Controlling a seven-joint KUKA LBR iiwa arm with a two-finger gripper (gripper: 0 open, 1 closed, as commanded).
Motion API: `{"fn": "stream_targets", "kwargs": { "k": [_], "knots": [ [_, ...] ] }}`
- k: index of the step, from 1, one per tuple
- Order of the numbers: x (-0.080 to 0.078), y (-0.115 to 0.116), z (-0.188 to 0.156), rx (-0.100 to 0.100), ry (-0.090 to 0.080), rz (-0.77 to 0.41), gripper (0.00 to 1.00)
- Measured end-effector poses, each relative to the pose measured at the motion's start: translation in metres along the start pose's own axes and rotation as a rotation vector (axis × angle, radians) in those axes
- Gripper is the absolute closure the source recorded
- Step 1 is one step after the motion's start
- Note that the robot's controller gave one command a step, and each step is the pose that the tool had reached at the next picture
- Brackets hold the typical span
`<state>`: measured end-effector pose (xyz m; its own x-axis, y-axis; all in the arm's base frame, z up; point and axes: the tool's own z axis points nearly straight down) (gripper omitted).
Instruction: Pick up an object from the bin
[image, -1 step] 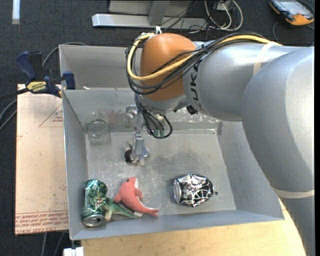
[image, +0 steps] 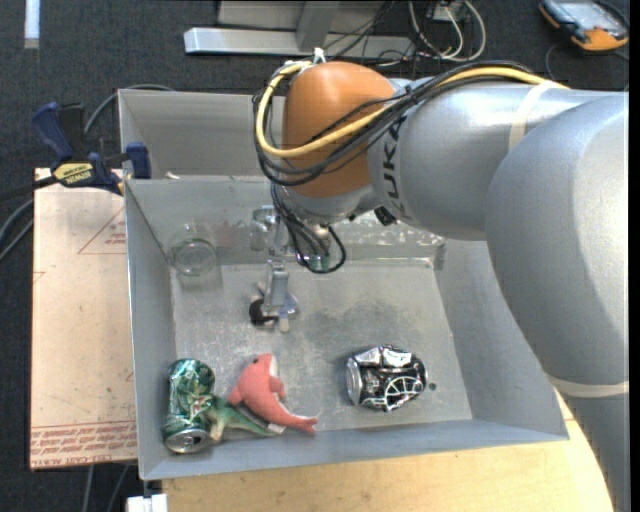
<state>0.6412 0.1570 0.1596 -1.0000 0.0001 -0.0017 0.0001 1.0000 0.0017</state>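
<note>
The end effector (image: 279, 316) is down at the floor of the bin (image: 150, 300), near the middle and somewhat toward the left wall. Whether it is set wide or narrow I cannot tell. A small dark thing (image: 261, 314), too small to name, lies touching or just beside its tip on the left. That appears to be the thing in play, but nothing shows it gripped.

To do this step well, the tip probably needs to straddle the dark thing rather than stand next to it. It should close fully before any lift, then rise straight up. A thing this small and low could easily slip out or get pushed along the metal floor.

The bin also holds a clear cup (image: 193, 256) near the far left corner, seemingly empty. A crushed green can (image: 188, 403) sits in the near left corner. A pink toy dolphin (image: 267, 392) lies just beside it, over a green toy (image: 237, 421). A crushed black and silver can (image: 386, 378) rests toward the near right, well apart from the end effector.
</note>
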Motion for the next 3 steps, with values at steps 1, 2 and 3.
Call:
{"fn": "stream_targets", "kwargs": {
  "k": [1,2,3],
  "knots": [
    [0.027,-0.029,0.094,0.001,0.012,-0.018,0.00],
    [0.003,-0.029,0.083,-0.002,-0.003,-0.015,1.00],
    [0.003,-0.029,0.083,-0.002,-0.003,-0.015,1.00]
  ]
}}
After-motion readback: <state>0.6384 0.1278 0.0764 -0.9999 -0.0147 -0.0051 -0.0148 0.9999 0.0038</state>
